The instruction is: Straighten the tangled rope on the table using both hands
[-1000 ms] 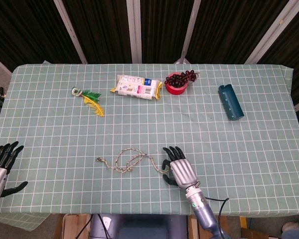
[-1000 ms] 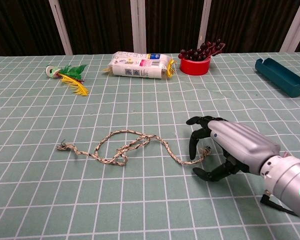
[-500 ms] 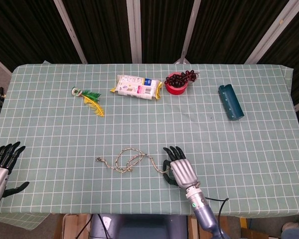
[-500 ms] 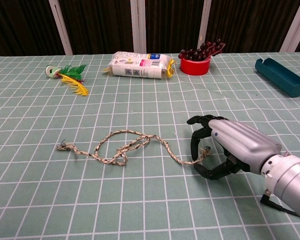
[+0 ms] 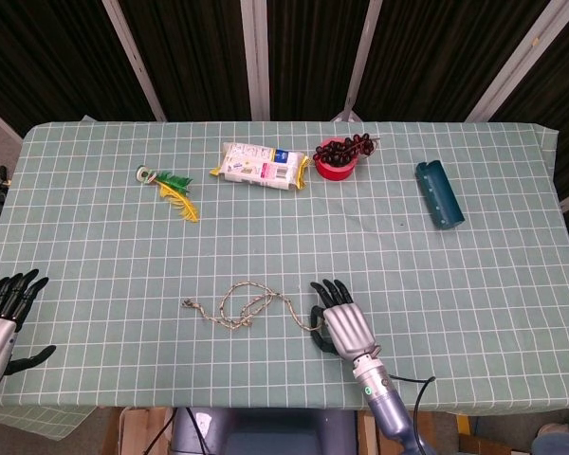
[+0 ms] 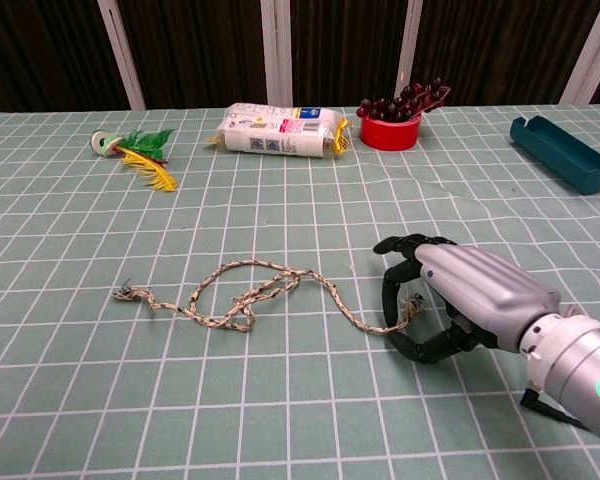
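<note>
The tangled rope point(image 5: 242, 305) point(image 6: 245, 295) lies in loose loops on the checked cloth near the front middle. Its left end point(image 6: 125, 293) lies free. My right hand point(image 5: 339, 322) point(image 6: 450, 300) is cupped, palm down, over the frayed right end. The fingers point(image 6: 392, 283) and thumb curl around that end, with the tips of thumb and index finger meeting, and the rope rests on the table. At the front left edge, my left hand point(image 5: 2, 318) has its fingers spread and holds nothing, far from the rope. The chest view does not show it.
Along the back stand a green and yellow feather toy point(image 5: 171, 185), a white snack packet point(image 5: 263, 165), a red bowl with dark grapes point(image 5: 339, 156) and a teal tray point(image 5: 439, 193). The table's front edge point(image 5: 266, 403) runs just behind my right wrist.
My right hand's thumb and fingers have curled in closer around the rope's right end. The left hand has stayed still. The rope has not moved.
</note>
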{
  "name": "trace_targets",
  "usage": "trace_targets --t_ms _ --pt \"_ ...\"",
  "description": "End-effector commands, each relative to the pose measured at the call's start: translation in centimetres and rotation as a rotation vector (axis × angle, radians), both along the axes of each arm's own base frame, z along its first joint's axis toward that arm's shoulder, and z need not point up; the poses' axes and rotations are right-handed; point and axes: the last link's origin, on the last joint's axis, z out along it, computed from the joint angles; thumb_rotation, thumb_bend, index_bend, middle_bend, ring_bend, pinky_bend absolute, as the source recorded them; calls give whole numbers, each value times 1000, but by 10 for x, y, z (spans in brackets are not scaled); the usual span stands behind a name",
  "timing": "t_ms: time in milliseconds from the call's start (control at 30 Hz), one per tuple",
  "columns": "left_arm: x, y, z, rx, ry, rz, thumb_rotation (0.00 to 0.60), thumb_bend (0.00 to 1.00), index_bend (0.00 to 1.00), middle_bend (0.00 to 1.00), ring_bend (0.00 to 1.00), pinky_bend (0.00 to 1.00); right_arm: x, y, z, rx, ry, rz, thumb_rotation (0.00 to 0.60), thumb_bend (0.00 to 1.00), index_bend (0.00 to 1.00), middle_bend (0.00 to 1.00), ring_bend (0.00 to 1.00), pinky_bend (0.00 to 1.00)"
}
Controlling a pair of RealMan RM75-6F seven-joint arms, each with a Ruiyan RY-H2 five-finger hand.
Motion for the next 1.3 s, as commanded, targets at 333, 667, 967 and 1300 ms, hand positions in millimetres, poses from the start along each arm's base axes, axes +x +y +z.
trace_targets --t_ms 333,667,967,1300 --pt "2 0 -2 -7 0 -3 600 35 66 0 0 0 2 2 1 1 -8 1 600 486 636 154 0 0" --pt "29 19 -13 -62 26 -55 600 134 194 7 0 0 3 6 11 7 -26 3 600 487 639 155 0 0" --pt "78 66 -59 -163 88 -101 600 251 426 85 0 0 7 11 16 15 -29 12 600 487 639 155 0 0" --pt "97 95 -113 -228 146 -73 600 302 479 101 0 0 5 10 23 12 -26 3 600 488 639 155 0 0"
